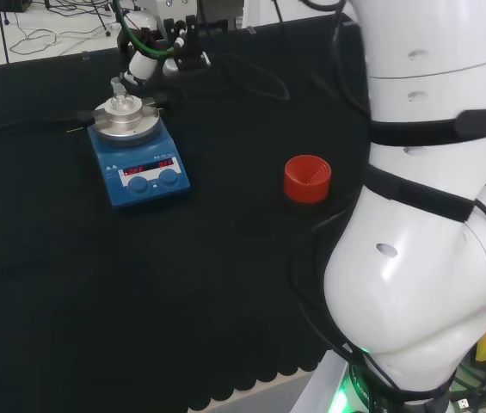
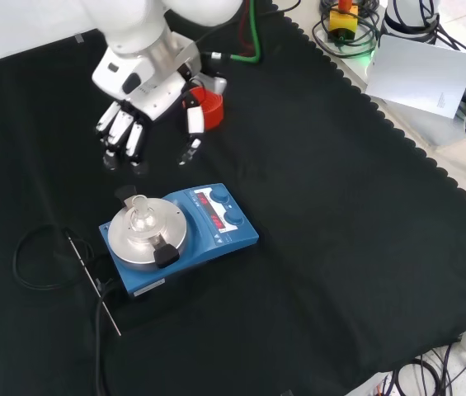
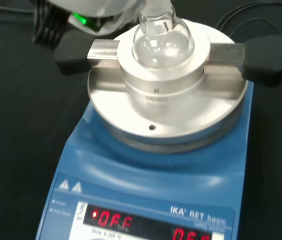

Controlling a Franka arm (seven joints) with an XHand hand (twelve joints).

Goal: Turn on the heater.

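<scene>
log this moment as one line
hand: open, above cloth, clear of blue hotplate heater | heater knobs: untouched | round clear glass flask: seated in metal block

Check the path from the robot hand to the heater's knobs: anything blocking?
Nothing visible. The robot hand hangs open over bare cloth behind the heater; the knobs sit uncovered on its front panel. The flask stands on the plate, off that path.

You see the blue heater [image 3: 145, 185] close, with red lit digits on its display [image 3: 150, 226]. A clear round flask [image 3: 160, 40] sits in the metal block [image 3: 163, 80] on its plate.
</scene>
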